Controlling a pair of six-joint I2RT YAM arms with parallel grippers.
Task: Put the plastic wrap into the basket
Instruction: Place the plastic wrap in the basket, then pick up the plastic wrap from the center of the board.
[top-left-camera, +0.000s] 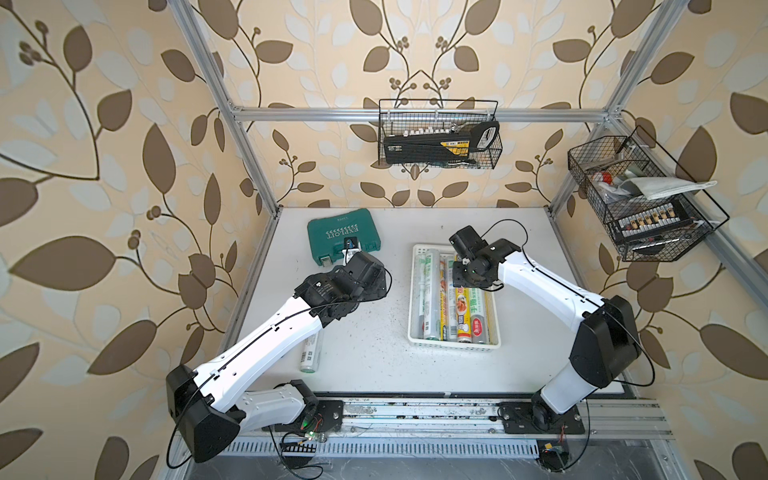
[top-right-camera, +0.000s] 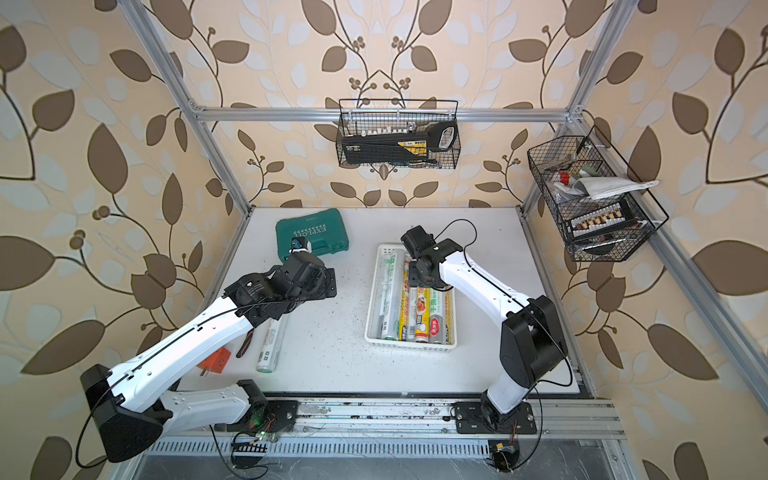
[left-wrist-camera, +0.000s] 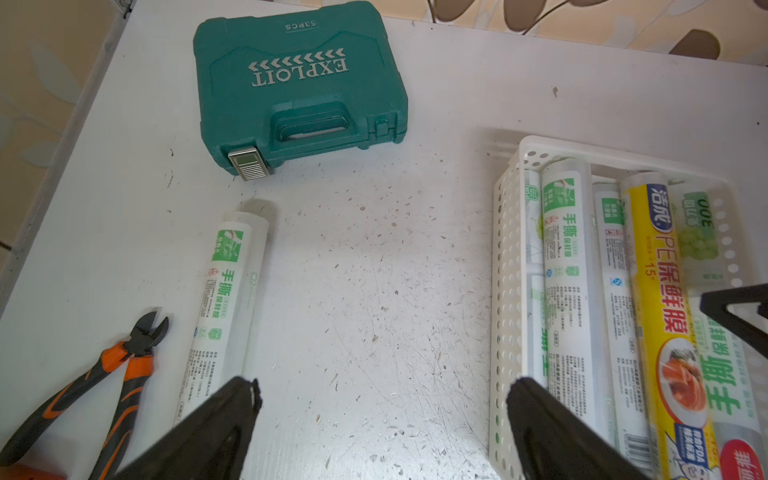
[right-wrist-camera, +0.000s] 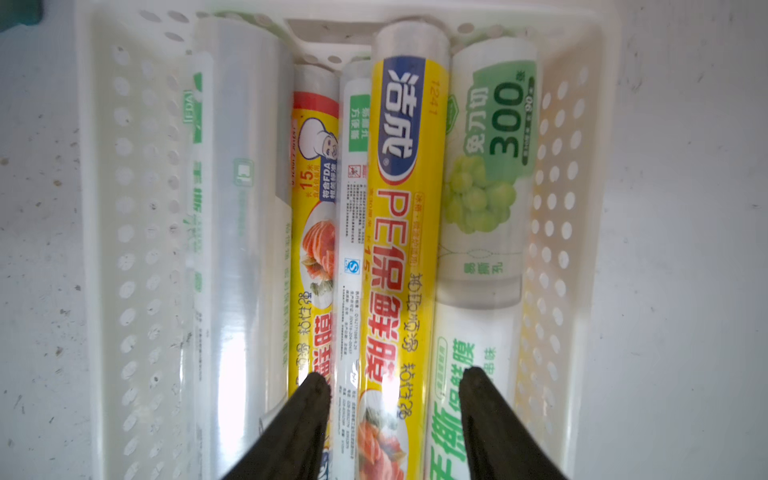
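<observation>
I am running a robot test cell, a lab-built booth with a workshop flavour. The walls are flat panels of leaf wallpaper (top-left-camera: 104, 145) mounted on a bare aluminium frame (top-left-camera: 311, 113), whose posts rise at both sides of both top views. The left arm (top-left-camera: 266, 332) and right arm (top-left-camera: 548, 286) are bolted to a metal rail (top-left-camera: 415, 409) along the lower edge of a scuffed white table (top-left-camera: 374, 353), and a small lit board with loose wires (top-left-camera: 309, 435) sits below it. A black wire basket (top-left-camera: 492, 160) at upper centre and another (top-left-camera: 656, 249) at the right edge hold tools and oddments. A green tool case (top-left-camera: 340, 232) lies at the table's upper left. Orange-handled cutters (left-wrist-camera: 124, 361) lie at the lower left of the left wrist view.
</observation>
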